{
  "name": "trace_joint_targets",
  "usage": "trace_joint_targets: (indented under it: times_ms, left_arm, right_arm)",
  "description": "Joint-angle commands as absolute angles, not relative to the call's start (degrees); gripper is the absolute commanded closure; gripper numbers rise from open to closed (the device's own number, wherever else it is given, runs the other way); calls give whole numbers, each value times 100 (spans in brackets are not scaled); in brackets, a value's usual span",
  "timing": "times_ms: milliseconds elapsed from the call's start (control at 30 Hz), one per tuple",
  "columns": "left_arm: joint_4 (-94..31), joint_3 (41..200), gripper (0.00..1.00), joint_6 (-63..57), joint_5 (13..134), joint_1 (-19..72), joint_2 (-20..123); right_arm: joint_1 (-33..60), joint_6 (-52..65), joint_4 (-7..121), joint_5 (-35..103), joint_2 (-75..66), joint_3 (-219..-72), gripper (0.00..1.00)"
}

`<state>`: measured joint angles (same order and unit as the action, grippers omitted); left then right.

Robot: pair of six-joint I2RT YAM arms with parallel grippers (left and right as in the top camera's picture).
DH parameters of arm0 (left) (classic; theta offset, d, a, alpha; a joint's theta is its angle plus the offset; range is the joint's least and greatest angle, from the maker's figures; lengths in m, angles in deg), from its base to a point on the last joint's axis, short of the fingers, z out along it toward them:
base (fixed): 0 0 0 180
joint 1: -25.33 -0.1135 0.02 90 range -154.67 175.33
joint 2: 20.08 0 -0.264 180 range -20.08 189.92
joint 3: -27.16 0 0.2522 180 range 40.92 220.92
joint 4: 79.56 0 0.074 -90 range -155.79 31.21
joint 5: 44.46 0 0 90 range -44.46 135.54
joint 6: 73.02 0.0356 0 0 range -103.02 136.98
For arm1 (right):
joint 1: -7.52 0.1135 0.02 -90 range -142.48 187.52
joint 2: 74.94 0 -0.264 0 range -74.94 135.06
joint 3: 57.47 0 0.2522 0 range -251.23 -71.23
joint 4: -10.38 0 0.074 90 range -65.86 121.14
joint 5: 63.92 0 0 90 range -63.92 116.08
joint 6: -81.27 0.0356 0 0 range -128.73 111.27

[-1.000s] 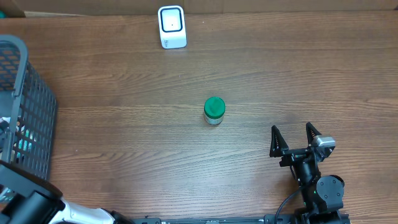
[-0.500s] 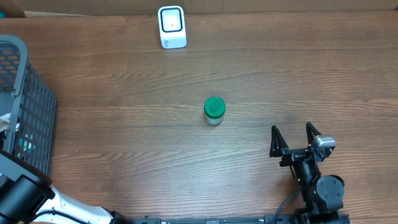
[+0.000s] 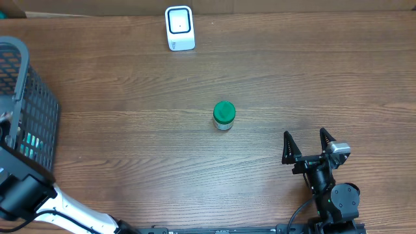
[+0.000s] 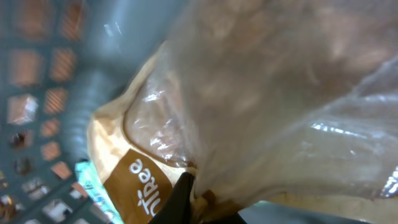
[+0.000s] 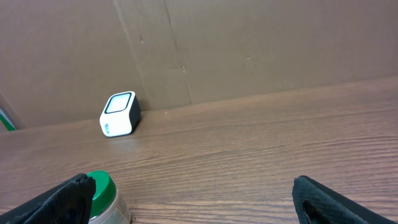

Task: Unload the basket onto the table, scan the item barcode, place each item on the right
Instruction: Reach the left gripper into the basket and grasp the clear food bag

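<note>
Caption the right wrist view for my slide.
Open right fingers frame a green-lidded jar and white box-shaped scanner on brown wooden table.

Glossy clear plastic bag, plastic mesh basket, matt wood-grain table.

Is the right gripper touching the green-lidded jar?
Apart. The overhead view shows a wide strip of bare table between the right gripper and the green-lidded jar.

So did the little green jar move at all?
No. The green jar stays put, in the same place below and to the right of the white scanner as before.
</note>
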<state>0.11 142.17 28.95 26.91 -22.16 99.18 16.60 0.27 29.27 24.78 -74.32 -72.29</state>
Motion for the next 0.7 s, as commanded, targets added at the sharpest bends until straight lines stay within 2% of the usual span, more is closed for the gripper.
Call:
trace_joint_targets:
  times_ms: [0, 300, 667]
  left_arm:
    - [403, 15336, 96, 2416, 2870, -1820, 9846]
    - [1072, 17371, 96, 1454, 3045, -834, 9024]
    - [1198, 17743, 96, 1120, 3008, 103, 7649]
  right_arm:
    - [1645, -4, 2890, 2493, -7478, -7170, 0]
    - [1645, -6, 2890, 2493, -7478, -7168, 0]
    - [1645, -4, 2890, 2493, -7478, -7170, 0]
